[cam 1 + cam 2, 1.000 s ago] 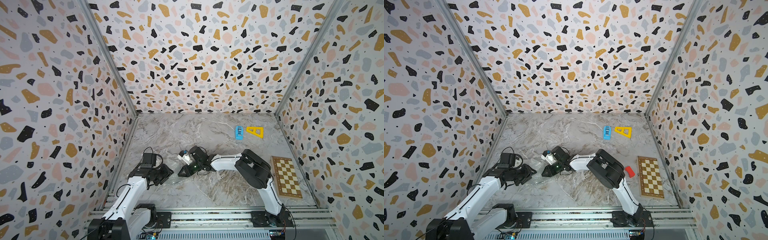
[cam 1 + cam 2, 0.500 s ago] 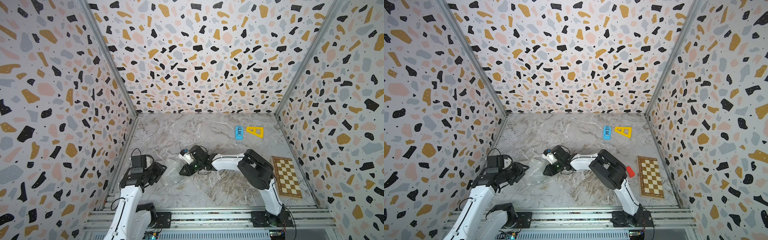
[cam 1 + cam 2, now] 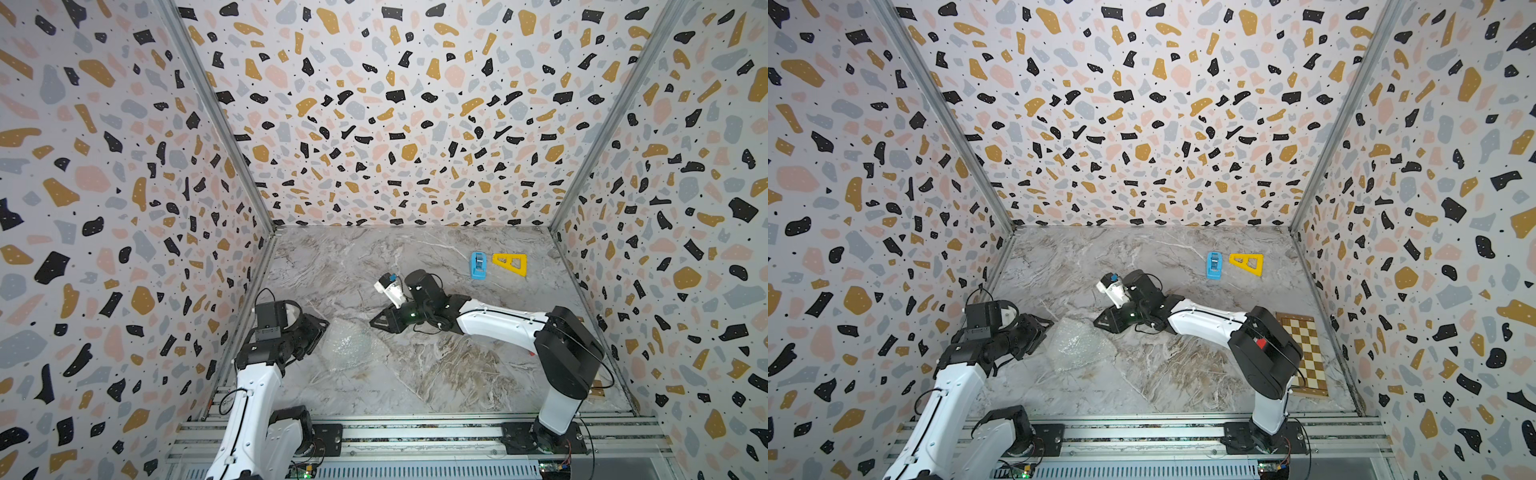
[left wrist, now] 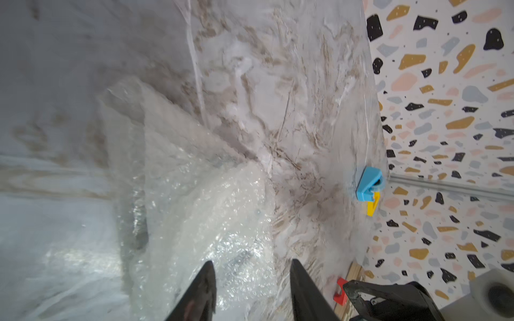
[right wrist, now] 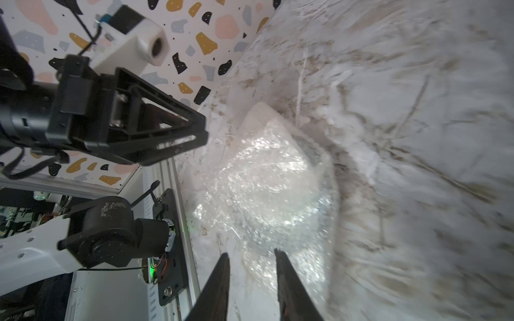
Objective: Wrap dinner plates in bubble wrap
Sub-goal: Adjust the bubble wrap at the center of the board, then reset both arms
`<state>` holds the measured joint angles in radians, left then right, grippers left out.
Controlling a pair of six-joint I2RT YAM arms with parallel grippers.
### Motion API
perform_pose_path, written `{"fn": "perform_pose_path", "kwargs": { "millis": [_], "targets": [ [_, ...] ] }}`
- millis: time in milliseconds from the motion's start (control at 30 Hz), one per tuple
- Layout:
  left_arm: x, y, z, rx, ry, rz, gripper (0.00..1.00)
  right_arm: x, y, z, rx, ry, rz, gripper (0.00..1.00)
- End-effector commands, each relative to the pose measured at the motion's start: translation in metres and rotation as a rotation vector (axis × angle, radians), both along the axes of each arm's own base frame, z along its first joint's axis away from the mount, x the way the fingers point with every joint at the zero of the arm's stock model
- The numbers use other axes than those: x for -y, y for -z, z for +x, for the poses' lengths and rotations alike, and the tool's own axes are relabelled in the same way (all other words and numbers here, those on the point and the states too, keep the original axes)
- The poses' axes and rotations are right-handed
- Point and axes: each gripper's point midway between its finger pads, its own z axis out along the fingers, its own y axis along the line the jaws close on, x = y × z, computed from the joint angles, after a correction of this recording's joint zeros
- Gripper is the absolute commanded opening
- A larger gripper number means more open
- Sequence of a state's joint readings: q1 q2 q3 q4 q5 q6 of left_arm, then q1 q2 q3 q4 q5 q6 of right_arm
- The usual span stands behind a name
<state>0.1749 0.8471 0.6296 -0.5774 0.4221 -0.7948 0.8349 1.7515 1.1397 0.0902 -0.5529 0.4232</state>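
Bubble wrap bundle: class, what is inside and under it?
The folded bubble wrap lies on the marble tabletop. Through its layers only a faint dark curved edge shows; the rest of its contents is hidden.

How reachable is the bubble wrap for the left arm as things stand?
Probably yes. The left gripper sits right beside the bubble wrap, jaws apart and pointing at it, with nothing between them. The right gripper is at the bundle's other side, out of the way.
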Motion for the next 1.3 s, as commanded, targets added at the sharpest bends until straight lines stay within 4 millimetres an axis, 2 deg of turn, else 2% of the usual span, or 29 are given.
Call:
{"fn": "perform_pose_path", "kwargs": {
  "millis": [0,100,167,267,367,467,567,633,733,833,933,1000,1067,1200,1267],
  "targets": [
    [-0.035,-0.016,0.013,0.052,-0.072,0.195,0.5,0.049,0.003,0.034,0.058,0.118,-0.036,0.35],
    [-0.06,-0.021,0.022,0.087,-0.133,0.329,0.6,0.113,0.01,0.071,0.147,0.297,-0.118,0.5],
    [-0.076,-0.025,0.031,0.132,-0.172,0.419,0.68,0.165,0.012,0.097,0.2,0.453,-0.178,0.58],
    [-0.101,-0.022,0.042,0.161,-0.237,0.556,0.74,0.232,0.006,0.122,0.288,0.669,-0.235,0.66],
    [-0.12,-0.017,0.053,0.168,-0.245,0.691,0.75,0.285,-0.009,0.133,0.43,0.873,-0.329,0.77],
    [-0.132,-0.009,0.061,0.175,-0.228,0.808,0.76,0.334,-0.022,0.135,0.537,1.072,-0.424,0.9],
    [-0.133,0.006,0.065,0.179,-0.213,0.826,0.77,0.38,-0.02,0.134,0.538,1.221,-0.487,1.0],
    [-0.133,0.012,0.069,0.204,-0.194,0.857,0.78,0.402,-0.015,0.13,0.548,1.29,-0.518,1.0],
    [-0.126,0.013,0.079,0.292,-0.144,0.876,0.79,0.413,-0.012,0.12,0.659,1.336,-0.482,1.0],
    [-0.12,0.025,0.087,0.362,-0.131,0.865,0.8,0.427,-0.004,0.113,0.684,1.381,-0.437,1.0],
    [-0.099,0.023,0.1,0.475,-0.043,0.817,0.81,0.437,-0.005,0.108,0.731,1.39,-0.399,1.0],
    [-0.084,0.023,0.103,0.562,0.008,0.83,0.82,0.433,-0.012,0.103,0.802,1.363,-0.366,1.0],
    [-0.074,0.023,0.102,0.556,0.053,0.857,0.86,0.425,-0.008,0.103,0.811,1.305,-0.362,1.0],
    [-0.052,0.032,0.101,0.613,0.118,0.935,0.9,0.412,0.008,0.1,0.83,1.229,-0.359,1.0],
    [-0.039,0.035,0.111,0.624,0.155,0.997,0.92,0.407,0.017,0.095,0.862,1.214,-0.353,0.99]
  ]
}}
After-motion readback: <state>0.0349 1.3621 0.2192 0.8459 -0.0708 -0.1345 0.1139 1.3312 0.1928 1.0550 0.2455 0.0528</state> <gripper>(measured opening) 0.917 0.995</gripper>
